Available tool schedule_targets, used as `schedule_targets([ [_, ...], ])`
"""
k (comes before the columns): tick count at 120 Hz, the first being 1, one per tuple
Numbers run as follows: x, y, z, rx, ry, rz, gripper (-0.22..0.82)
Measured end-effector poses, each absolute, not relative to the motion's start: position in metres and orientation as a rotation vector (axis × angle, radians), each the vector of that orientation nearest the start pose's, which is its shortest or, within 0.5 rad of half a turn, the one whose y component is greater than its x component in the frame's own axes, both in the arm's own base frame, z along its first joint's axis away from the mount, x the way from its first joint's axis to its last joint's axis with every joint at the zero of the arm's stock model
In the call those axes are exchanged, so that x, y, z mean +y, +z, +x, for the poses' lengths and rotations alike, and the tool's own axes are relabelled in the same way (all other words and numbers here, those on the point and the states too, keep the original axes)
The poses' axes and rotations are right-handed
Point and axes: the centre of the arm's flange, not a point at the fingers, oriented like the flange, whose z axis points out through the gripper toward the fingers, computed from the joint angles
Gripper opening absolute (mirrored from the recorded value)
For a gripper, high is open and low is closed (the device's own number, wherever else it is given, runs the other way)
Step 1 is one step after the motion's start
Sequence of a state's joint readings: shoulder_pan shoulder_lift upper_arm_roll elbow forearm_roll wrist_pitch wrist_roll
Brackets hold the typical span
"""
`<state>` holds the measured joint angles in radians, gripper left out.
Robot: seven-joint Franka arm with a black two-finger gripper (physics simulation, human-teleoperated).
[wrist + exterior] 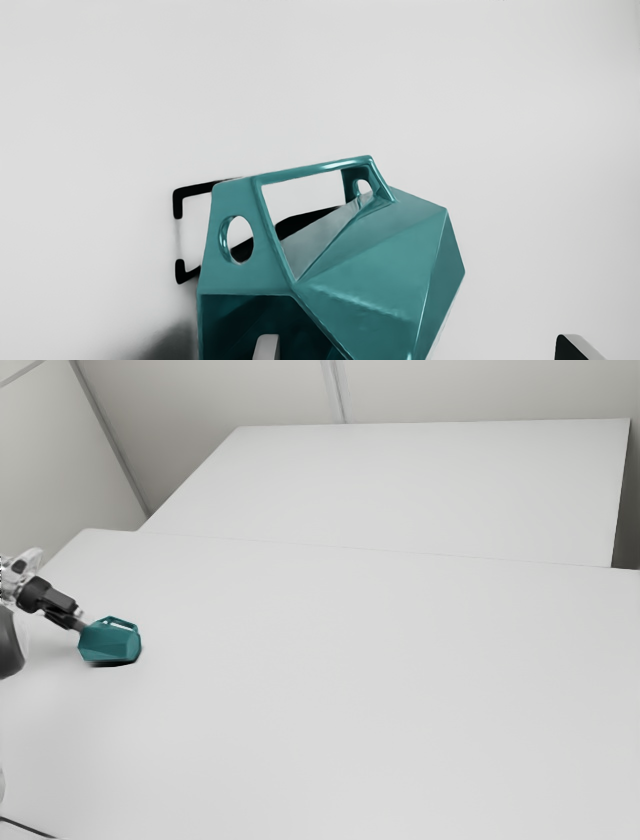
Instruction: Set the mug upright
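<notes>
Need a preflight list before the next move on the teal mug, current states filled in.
1. Jaws open: ok, they stand wide apart.
2. Teal mug upright: not ok, it lies over on its side.
3. Handle location known: ok, along the mug's upper side in the exterior view.
4. Mug gripped from both sides: not ok, one jaw stands off from it, with white tabletop showing between.
5. Other jaw inside the mug's mouth: cannot tell, it overlaps the dark opening in the wrist view, depth unclear.
6. Mug's full weight on the tabletop: cannot tell.
</notes>
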<state>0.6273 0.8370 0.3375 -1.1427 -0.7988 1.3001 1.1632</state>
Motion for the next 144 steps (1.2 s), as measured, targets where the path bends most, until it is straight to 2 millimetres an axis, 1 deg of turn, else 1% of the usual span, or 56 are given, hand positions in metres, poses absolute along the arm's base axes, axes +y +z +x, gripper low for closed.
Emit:
schedule_targets([
  [20, 0.461, 0.294, 0.523, -0.236, 0.22, 2.308, 0.6],
  [37, 0.458, 0.287, 0.519, -0.229, 0.198, 2.294, 0.6],
  [56, 0.456, 0.285, 0.516, -0.217, 0.169, 2.277, 0.6],
  [99, 0.448, 0.28, 0.517, -0.179, 0.128, 2.252, 0.6],
  [110, 0.446, 0.28, 0.519, -0.172, 0.12, 2.251, 0.56],
  [144, 0.443, 0.282, 0.519, -0.143, 0.092, 2.248, 0.33],
])
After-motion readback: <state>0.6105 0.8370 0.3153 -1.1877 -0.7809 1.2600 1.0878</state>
